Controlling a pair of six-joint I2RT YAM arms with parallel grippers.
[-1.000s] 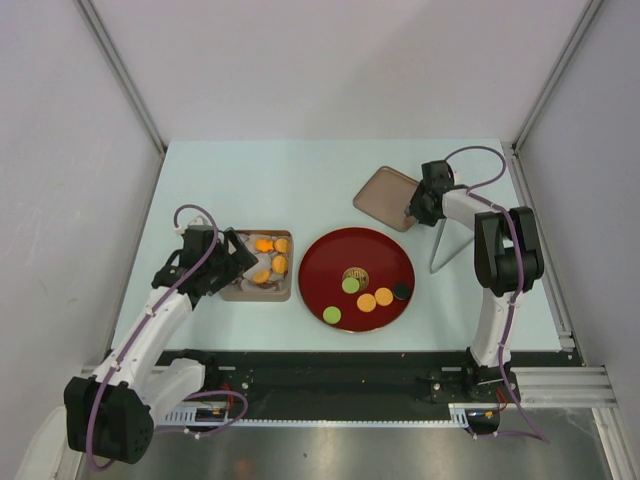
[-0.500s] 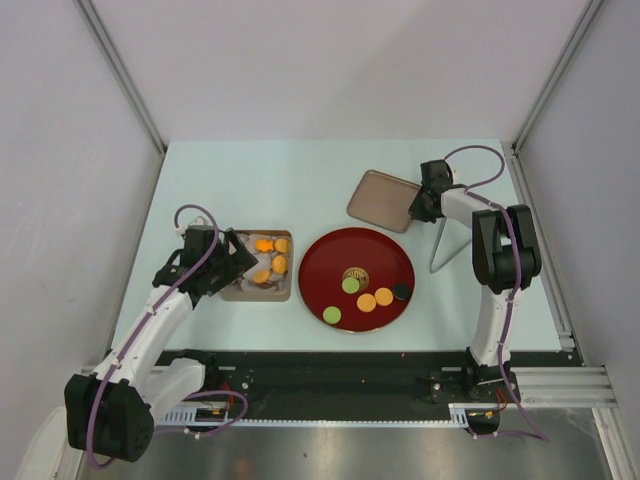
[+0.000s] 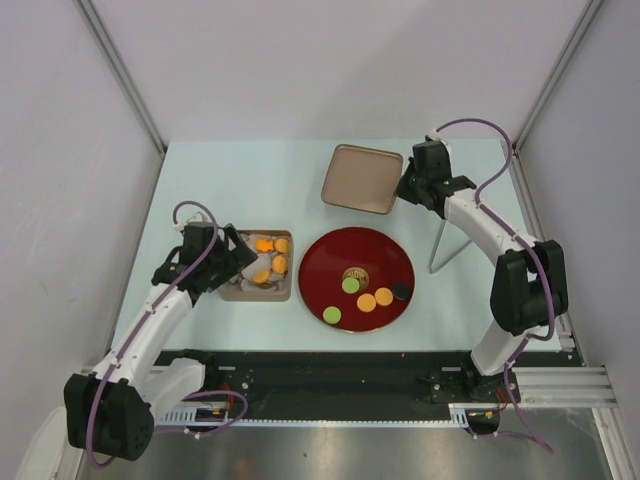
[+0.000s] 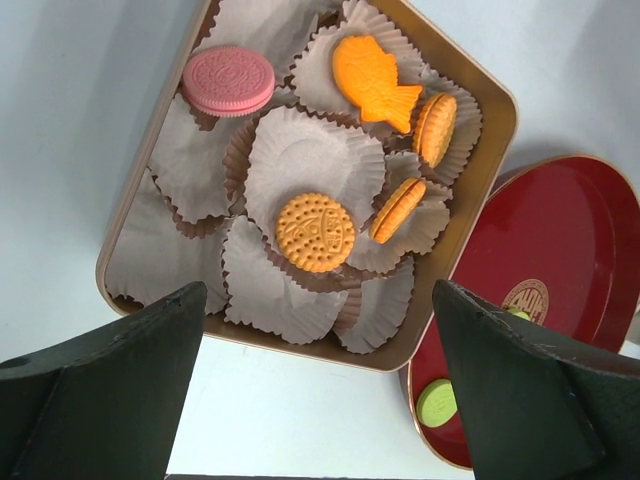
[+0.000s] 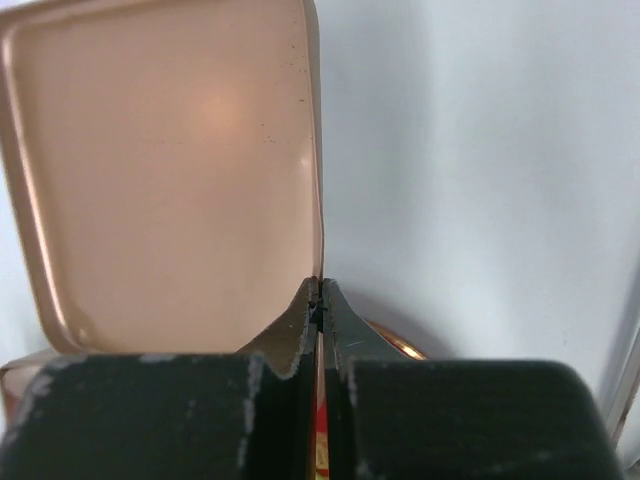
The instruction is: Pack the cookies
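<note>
Top external view: the right gripper (image 3: 405, 190), jaws pinching the rim of the tan lid (image 3: 362, 179) at the far desk (image 3: 250, 180), would best carry it level, clear of the red plate (image 3: 385, 255) where five cookies (image 3: 367, 301) wait beside the tin (image 3: 256, 296), below the left gripper (image 4: 320, 290), jaws spread.
</note>
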